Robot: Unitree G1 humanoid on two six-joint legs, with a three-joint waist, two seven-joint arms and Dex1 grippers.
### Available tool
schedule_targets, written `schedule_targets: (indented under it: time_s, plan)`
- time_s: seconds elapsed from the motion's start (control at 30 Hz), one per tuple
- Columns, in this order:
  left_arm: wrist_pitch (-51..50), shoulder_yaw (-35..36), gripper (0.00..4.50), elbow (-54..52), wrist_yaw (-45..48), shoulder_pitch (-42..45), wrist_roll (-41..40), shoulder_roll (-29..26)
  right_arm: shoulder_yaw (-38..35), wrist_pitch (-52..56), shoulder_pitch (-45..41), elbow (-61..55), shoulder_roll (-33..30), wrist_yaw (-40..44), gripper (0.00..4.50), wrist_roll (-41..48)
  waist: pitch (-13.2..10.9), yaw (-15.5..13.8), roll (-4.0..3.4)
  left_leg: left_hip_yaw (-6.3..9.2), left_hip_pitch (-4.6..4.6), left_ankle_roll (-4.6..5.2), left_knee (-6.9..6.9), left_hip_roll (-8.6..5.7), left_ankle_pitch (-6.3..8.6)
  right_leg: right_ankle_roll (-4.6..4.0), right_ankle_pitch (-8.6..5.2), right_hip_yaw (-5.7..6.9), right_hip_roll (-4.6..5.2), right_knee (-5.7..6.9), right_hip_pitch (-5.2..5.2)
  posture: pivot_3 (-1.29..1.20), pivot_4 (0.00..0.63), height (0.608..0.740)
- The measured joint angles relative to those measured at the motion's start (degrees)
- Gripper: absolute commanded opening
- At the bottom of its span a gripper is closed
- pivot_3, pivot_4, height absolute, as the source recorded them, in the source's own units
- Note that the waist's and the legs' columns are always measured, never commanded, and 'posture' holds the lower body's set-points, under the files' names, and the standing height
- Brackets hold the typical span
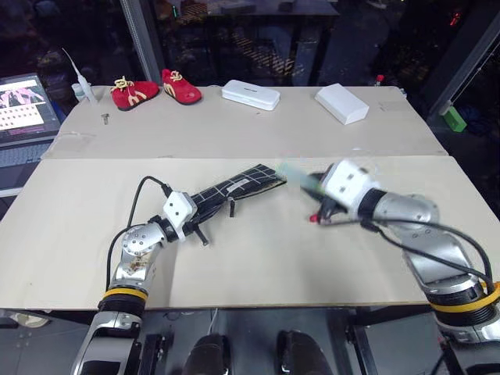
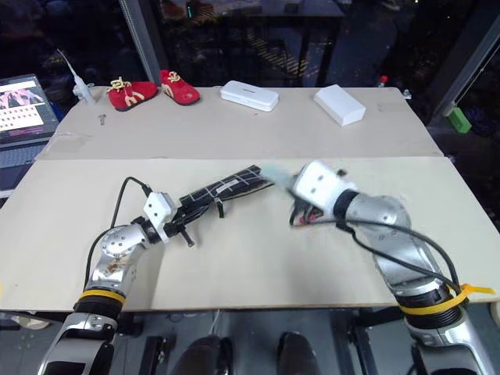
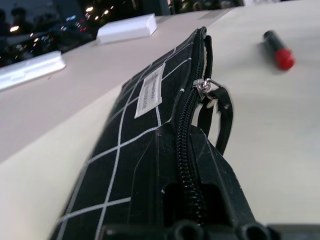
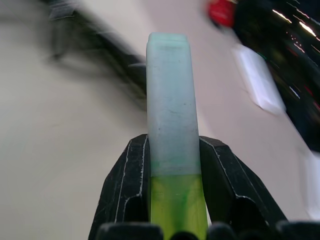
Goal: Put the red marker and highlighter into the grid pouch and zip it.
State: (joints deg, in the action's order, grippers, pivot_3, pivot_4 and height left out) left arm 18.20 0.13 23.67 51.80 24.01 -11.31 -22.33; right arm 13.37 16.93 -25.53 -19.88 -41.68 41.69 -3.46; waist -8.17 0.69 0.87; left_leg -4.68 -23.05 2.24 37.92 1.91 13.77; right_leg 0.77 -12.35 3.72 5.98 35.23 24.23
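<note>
Nearest the robot, the left end effector is clamped on the near end of the grid pouch, holding that end well above the tabletop while the far end points away toward the back. In the left wrist view the pouch stands on edge, zipper teeth uppermost, with the zipper pull strap hanging partway along; beyond it the mouth looks parted, though how wide cannot be told.

Just to the right of the pouch's far end, the right end effector is clamped on the highlighter, its pale, translucent green body sticking out past the fingers and the brighter green end seated between them. The tip sits close to the pouch's far end. The red marker lies on the tabletop to the right of the pouch, black barrel with a red end, near the right end effector.

The risk I see is at insertion: the mouth is narrow and floppy, so a chunky highlighter arriving off-line could catch the fabric lip, push the pouch sideways out of the left grip, or slide off and roll away. The strap could also snag the tip.

Beyond the pouch, at the back, lie two white cases and a pair of red shoes.
</note>
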Motion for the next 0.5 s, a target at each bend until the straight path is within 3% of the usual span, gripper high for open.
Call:
schedule_targets:
  time_s: [0.2,0.5]
  plan:
    - [-2.1,-0.8,0.0,-2.0,1.0,0.0,-0.1,0.1,2.6,-6.5,-1.9,5.9,0.5,1.8,1.02,-3.5,0.0,-0.1,0.0,-0.03,0.06,-0.02,0.02,0.01,-0.01,-0.01,0.03,0.0,-0.01,0.02,-0.04,0.0,0.15,0.74]
    - [-3.4,-1.3,0.0,-4.0,1.0,0.0,-0.1,0.3,2.7,-6.8,-2.5,9.2,0.5,3.4,1.02,-4.9,0.0,-0.3,0.0,-0.1,0.05,-0.03,0.03,0.01,-0.02,-0.06,0.06,0.01,-0.02,0.02,-0.04,0.0,0.15,0.74]
